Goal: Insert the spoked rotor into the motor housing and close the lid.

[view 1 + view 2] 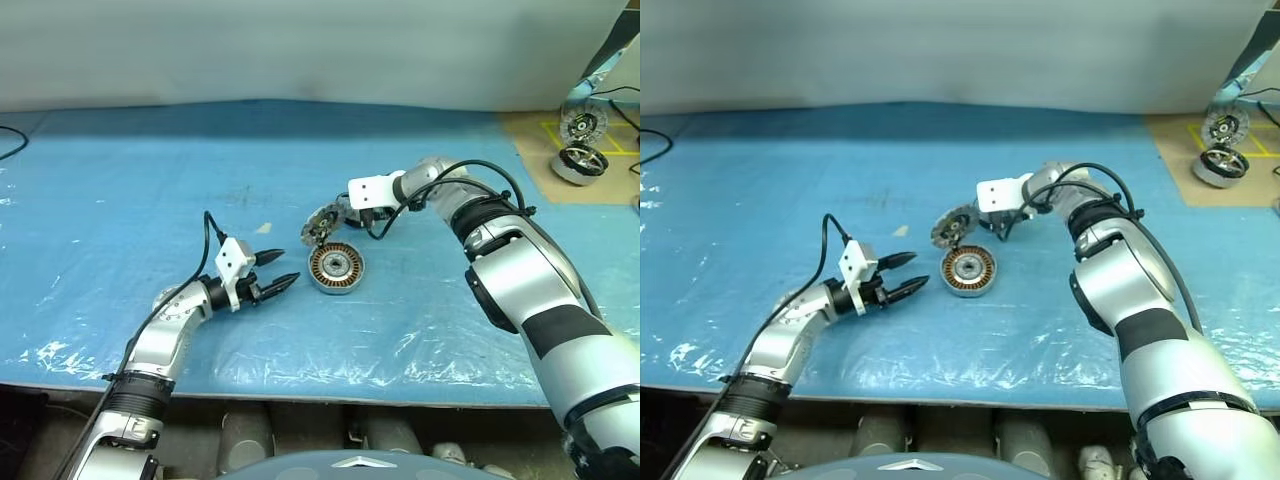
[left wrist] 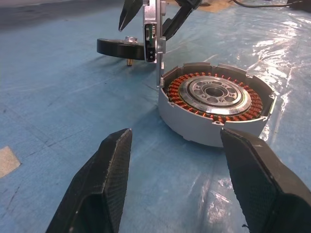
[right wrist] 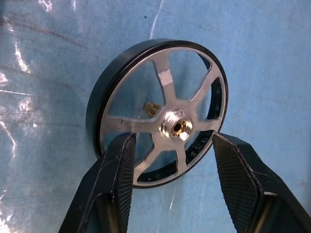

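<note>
The spoked rotor (image 3: 160,121), a silver six-spoke wheel with a dark rim, rests on the blue mat (image 1: 150,180), tipped on its short shaft. It lies just behind the motor housing (image 1: 335,267). The housing is a short silver can with copper windings around a central hub (image 2: 216,104). My right gripper (image 1: 335,213) points down at the rotor. Its fingers (image 3: 116,174) stand apart over the wheel's face, one on each side of the hub, gripping nothing. My left gripper (image 1: 288,267) is open and level just left of the housing, aimed at it.
A brown board (image 1: 530,150) at the back right carries another motor housing with a spoked rotor in it and its lid standing open. A black cable (image 1: 10,140) lies at the far left edge. The mat's front edge (image 1: 300,385) runs close below the arms.
</note>
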